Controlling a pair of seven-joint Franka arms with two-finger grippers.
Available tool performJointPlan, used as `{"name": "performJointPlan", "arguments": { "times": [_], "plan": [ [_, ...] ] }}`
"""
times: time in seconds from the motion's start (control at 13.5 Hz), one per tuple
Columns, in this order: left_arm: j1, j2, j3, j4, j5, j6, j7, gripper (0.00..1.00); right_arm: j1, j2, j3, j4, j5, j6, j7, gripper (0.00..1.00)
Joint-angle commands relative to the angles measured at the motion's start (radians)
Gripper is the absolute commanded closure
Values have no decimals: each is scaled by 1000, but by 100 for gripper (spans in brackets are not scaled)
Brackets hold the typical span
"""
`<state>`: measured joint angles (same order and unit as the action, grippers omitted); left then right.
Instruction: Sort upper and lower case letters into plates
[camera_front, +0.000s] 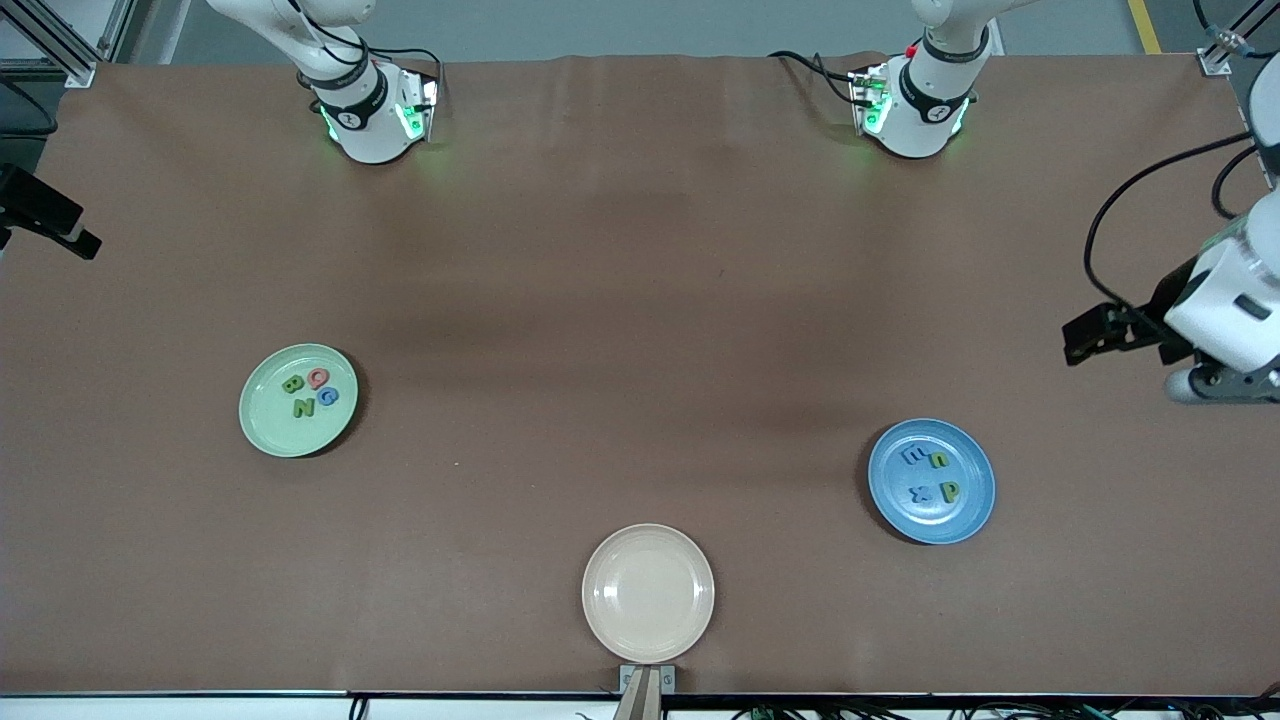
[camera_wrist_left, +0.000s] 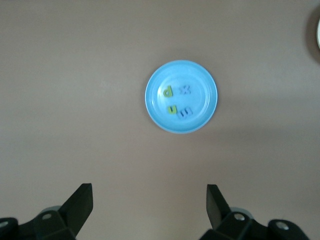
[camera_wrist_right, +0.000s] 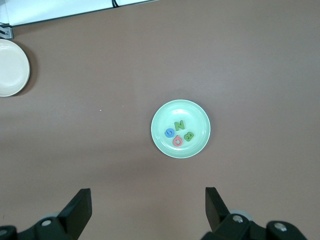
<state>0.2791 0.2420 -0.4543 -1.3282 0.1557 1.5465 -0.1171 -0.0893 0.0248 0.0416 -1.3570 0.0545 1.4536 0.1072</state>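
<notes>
You've got both the left gripper and right gripper spread empty, high over the blue plate and mint-green plate holding light, small letters best pinched edgewise.

Both arms leave the front view soon after their bases, so most of each arm cannot be followed. The left gripper shows only partly at that view's edge, toward the left arm's end of the table, and its fingertips are hard to make out there. The right gripper is cut off by the bottom edge of its own wrist view; only the two dark fingers show. The cream plate is a sliver at the edge of the left wrist view. The letters on the blue plate are small but can be read from the front.
</notes>
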Motion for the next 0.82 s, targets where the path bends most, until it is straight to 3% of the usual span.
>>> {"name": "performJointPlan", "arguments": {
  "times": [0.0, 0.22, 0.37, 0.52, 0.74],
  "plan": [
    [-173, -102, 225, -54, -91, -46, 63, 0, -10, -14, 9, -7, -16, 7, -1, 0],
    [-219, -185, 294, -152, -117, -49, 114, 0, -10, -14, 9, -7, -16, 14, -1, 0],
    [-311, -251, 388, -241, -133, -36, 116, 0, -10, -13, 9, -7, -16, 14, -3, 0],
    [-324, -312, 399, -308, -133, -3, 116, 0, -10, -14, 9, -5, -16, 14, -4, 0],
    [-324, -334, 391, -315, -133, -11, 112, 0, -10, -14, 9, -5, -16, 14, -6, 0]
  ]
}}
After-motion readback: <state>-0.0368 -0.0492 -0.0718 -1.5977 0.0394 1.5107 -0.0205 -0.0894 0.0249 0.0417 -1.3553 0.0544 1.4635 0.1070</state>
